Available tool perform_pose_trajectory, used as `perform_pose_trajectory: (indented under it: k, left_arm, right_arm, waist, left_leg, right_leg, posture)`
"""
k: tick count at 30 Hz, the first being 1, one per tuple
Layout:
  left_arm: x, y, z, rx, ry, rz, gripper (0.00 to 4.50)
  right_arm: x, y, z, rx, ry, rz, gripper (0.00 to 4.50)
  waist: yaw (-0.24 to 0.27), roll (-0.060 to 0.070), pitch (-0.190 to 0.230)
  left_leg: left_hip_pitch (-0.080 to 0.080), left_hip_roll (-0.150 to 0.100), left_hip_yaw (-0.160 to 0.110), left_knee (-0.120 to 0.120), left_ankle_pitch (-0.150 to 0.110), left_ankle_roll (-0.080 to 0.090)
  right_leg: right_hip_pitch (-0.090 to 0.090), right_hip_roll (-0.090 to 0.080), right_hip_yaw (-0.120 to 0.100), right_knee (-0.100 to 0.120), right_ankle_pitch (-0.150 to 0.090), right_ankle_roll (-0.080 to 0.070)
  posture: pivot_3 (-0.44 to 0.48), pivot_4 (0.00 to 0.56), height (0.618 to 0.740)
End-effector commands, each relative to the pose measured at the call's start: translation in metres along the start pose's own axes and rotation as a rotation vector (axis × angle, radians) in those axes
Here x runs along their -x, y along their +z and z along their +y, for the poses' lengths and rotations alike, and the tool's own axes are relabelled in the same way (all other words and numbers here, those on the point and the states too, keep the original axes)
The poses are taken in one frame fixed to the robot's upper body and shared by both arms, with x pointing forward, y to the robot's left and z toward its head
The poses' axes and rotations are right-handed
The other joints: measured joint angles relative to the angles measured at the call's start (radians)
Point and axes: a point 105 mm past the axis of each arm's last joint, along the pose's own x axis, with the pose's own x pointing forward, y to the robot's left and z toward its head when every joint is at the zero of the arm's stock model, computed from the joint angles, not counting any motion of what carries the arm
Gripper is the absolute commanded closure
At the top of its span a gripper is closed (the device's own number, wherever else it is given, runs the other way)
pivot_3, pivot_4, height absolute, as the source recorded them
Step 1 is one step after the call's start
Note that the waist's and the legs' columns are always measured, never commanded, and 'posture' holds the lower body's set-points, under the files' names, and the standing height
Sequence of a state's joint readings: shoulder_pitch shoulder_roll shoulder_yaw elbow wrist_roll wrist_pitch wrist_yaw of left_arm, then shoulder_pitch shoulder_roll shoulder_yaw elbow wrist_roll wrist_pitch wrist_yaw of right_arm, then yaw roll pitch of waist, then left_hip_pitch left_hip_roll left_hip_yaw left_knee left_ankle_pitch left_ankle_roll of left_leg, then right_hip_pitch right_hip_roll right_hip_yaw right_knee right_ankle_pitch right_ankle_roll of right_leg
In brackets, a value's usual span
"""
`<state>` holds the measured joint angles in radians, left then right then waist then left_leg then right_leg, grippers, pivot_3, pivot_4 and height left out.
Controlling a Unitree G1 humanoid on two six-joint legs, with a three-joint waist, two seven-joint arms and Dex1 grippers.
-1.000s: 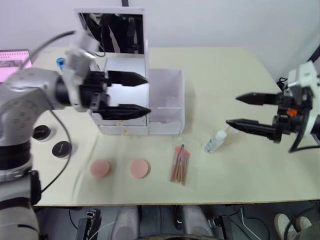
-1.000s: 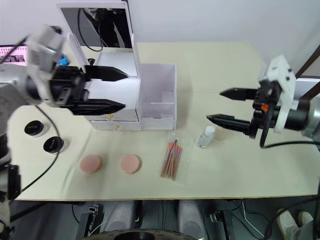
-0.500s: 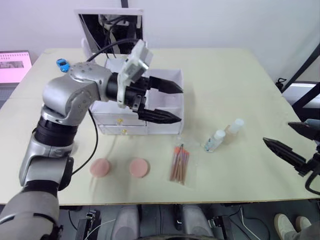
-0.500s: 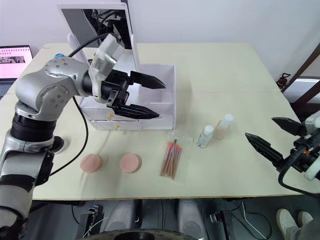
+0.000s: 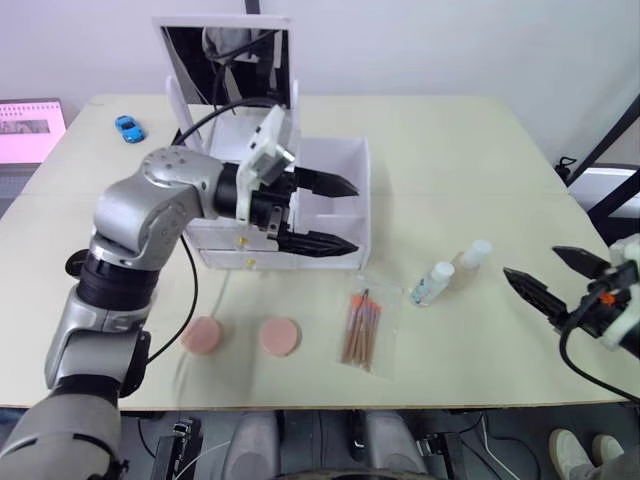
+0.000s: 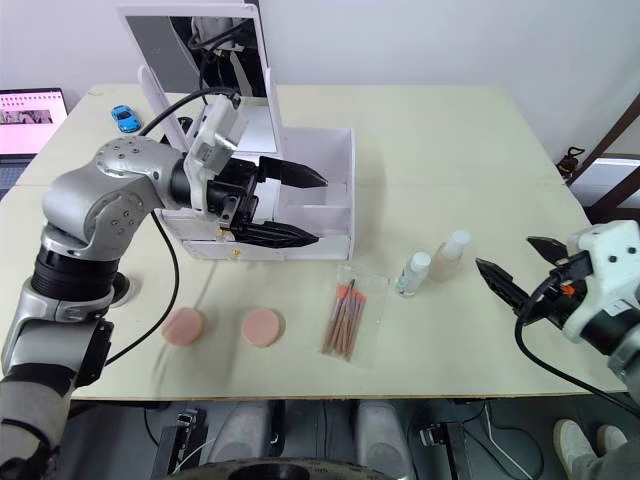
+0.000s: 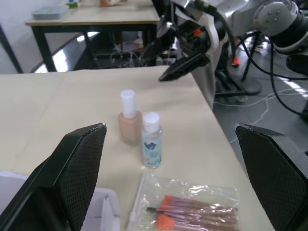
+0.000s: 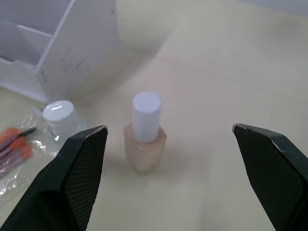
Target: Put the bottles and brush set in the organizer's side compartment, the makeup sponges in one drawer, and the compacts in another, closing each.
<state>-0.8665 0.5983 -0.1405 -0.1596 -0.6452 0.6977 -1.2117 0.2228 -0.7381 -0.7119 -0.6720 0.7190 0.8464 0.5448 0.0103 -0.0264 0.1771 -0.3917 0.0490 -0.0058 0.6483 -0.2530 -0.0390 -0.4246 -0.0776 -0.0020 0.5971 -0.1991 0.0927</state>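
Observation:
The white organizer (image 5: 335, 165) stands at the table's middle left, mirror lid up and drawers shut. My left gripper (image 5: 352, 216) hangs open in front of its side compartment with nothing between the fingers. A clear bottle (image 5: 432, 283) and a beige bottle (image 5: 472, 257) stand upright to the organizer's right. The bagged brush set (image 5: 362, 328) lies in front of them. Two pink sponges (image 5: 201, 336) (image 5: 279, 337) lie near the front edge. One black compact (image 5: 75, 263) peeks out behind my left arm. My right gripper (image 5: 533, 262) is open to the right of the bottles and points at the beige bottle (image 8: 145, 132).
A blue toy car (image 5: 127, 128) sits at the back left of the table (image 5: 470, 150). A pink screen (image 5: 30, 118) stands past the left edge. My right arm is close to the table's right edge.
My left gripper swung right, from above the drawers to the side compartment. My right gripper pulled back toward the right edge, then edged toward the bottles again. Both stayed open.

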Motion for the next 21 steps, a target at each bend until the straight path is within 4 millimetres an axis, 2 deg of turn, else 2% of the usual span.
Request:
perform_pose_trajectory:
  k: [1,10,14,21]
  left_arm:
    - [0.006,0.011,-0.003,-0.035,0.043,-0.024,0.0]
    - [0.012,0.002,-0.008,-0.003,0.089,0.016,0.0]
    - [0.017,-0.015,-0.015,0.003,0.07,0.123,0.0]
    - [0.02,-0.014,-0.015,-0.004,0.095,0.116,0.0]
  right_arm:
    - [-0.008,0.001,-0.006,0.002,-0.015,-0.032,0.09]
    - [-0.03,-0.011,-0.007,-0.045,0.025,-0.038,0.09]
    - [-0.04,-0.015,-0.003,-0.042,0.054,-0.033,0.09]
    - [-0.057,-0.013,0.001,-0.032,0.074,-0.029,0.09]
  waist:
    - [0.0,0.0,0.0]
    - [0.0,0.0,0.0]
    - [-0.003,0.001,0.0]
    - [-0.002,0.0,0.0]
  left_leg:
    - [0.0,0.0,0.0,0.0,0.0,0.0]
    - [0.0,0.0,0.0,0.0,0.0,0.0]
    - [0.0,0.0,0.0,0.0,0.0,0.0]
    - [0.0,0.0,0.0,0.0,0.0,0.0]
  right_leg:
    - [0.0,0.0,0.0,0.0,0.0,0.0]
    - [0.0,0.0,0.0,0.0,0.0,0.0]
    - [0.0,0.0,0.0,0.0,0.0,0.0]
    - [0.0,0.0,0.0,0.0,0.0,0.0]
  posture:
    - [0.0,0.15,0.725]
    - [0.0,0.15,0.725]
    - [0.0,0.15,0.725]
    - [0.0,0.15,0.725]
